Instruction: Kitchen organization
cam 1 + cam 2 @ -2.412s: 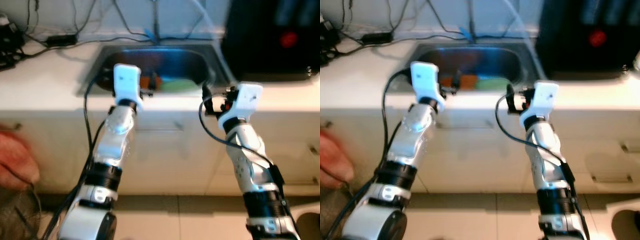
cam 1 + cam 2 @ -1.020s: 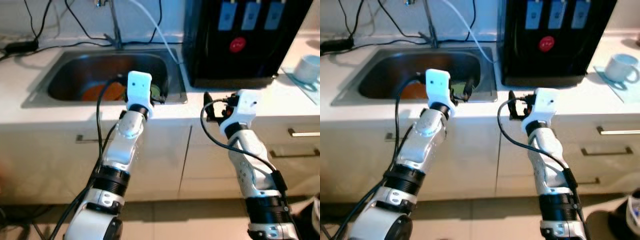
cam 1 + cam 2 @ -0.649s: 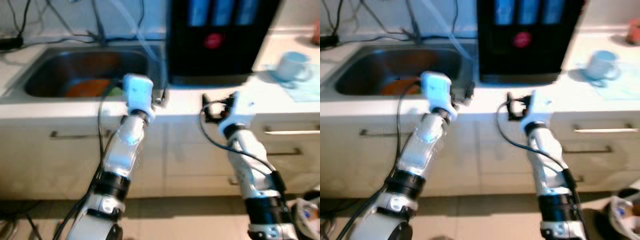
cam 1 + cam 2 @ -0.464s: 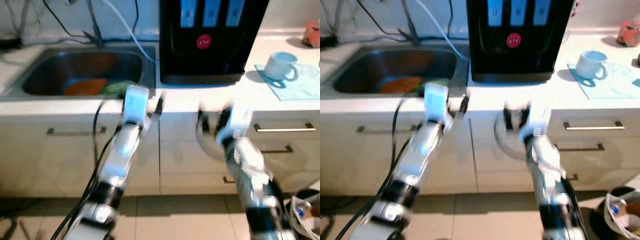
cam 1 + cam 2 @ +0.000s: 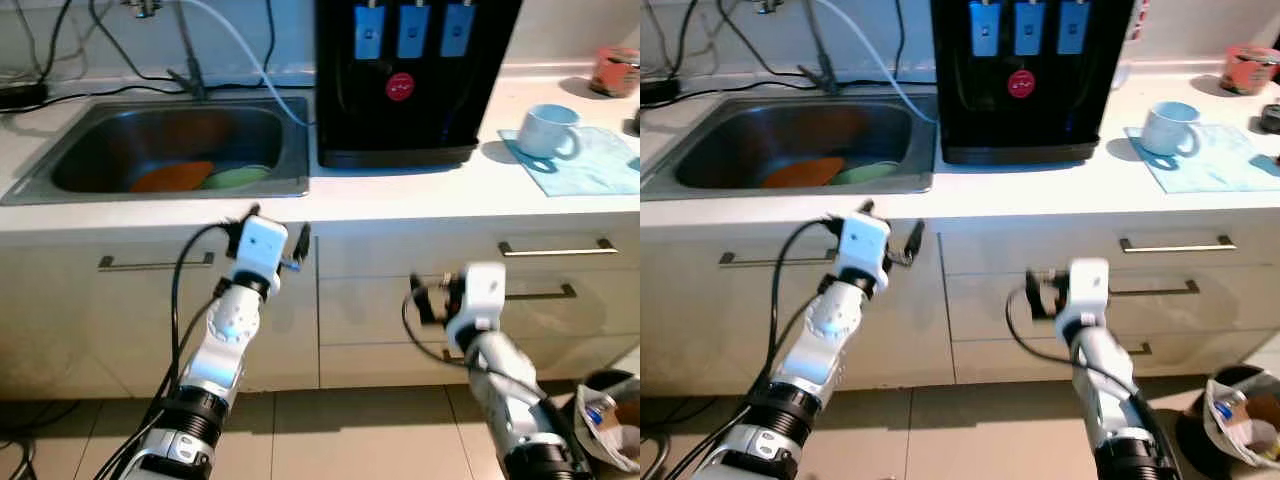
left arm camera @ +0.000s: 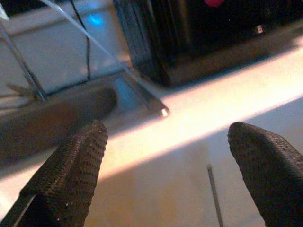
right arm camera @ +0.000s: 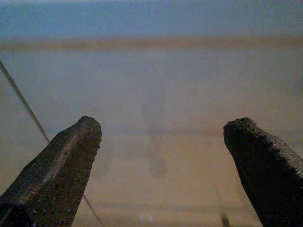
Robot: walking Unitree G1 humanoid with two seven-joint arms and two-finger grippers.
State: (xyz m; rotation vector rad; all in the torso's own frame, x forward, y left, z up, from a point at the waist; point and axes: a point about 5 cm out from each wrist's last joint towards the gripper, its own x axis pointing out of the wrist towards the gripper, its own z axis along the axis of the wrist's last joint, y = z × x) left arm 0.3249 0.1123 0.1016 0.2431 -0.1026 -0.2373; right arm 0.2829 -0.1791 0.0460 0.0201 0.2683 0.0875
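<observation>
Left gripper (image 6: 165, 156) fingers spread – empty, below sink (image 5: 290, 150), right gripper (image 7: 165, 156) likewise.

You see two silver jointed arms with black collar rings, white boxy wrist housings, looping black cables along the left arm (image 5: 225, 335) and right arm (image 5: 505, 385), long black fingers (image 6: 66, 177) with a dimpled, textured surface

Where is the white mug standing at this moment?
In the left eye view, the white mug stands on a light blue cloth on the counter's right side, right of the black water dispenser.
</observation>
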